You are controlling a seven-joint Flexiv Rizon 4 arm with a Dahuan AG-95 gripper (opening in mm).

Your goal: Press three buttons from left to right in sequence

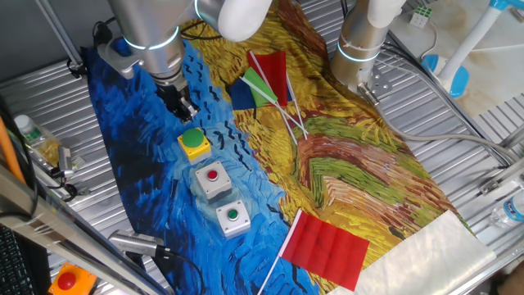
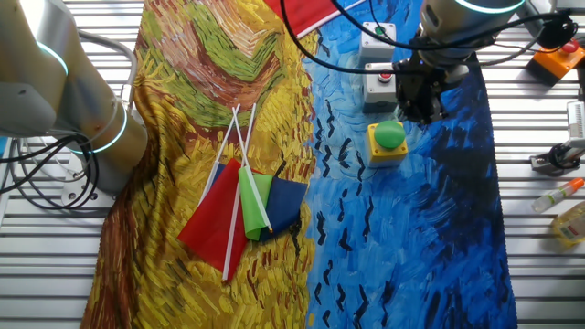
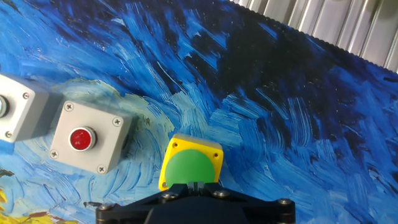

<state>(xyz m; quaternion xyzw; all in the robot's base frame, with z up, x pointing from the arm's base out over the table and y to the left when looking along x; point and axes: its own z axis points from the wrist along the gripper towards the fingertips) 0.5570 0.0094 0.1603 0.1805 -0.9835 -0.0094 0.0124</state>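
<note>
Three button boxes stand in a row on the blue part of the painted cloth. The yellow box with the big green dome (image 1: 194,143) (image 2: 388,139) (image 3: 189,165) is at one end. The grey box with the red cap (image 1: 213,178) (image 2: 382,80) (image 3: 84,140) is in the middle. The grey box with the green cap (image 1: 232,217) (image 2: 377,34) is at the other end, cut off at the left edge of the hand view. My gripper (image 1: 184,111) (image 2: 420,110) (image 3: 193,185) hangs beside the yellow box, well above the green dome's height, fingertips shut together. It does not touch the dome.
An orange box with a red button (image 1: 67,281) (image 2: 559,57) sits off the cloth. Small flags (image 1: 266,82) (image 2: 242,206) lie on the yellow part, and a red flag (image 1: 323,246) lies near the grey boxes. A second arm's base (image 1: 364,41) (image 2: 73,100) stands beside the cloth.
</note>
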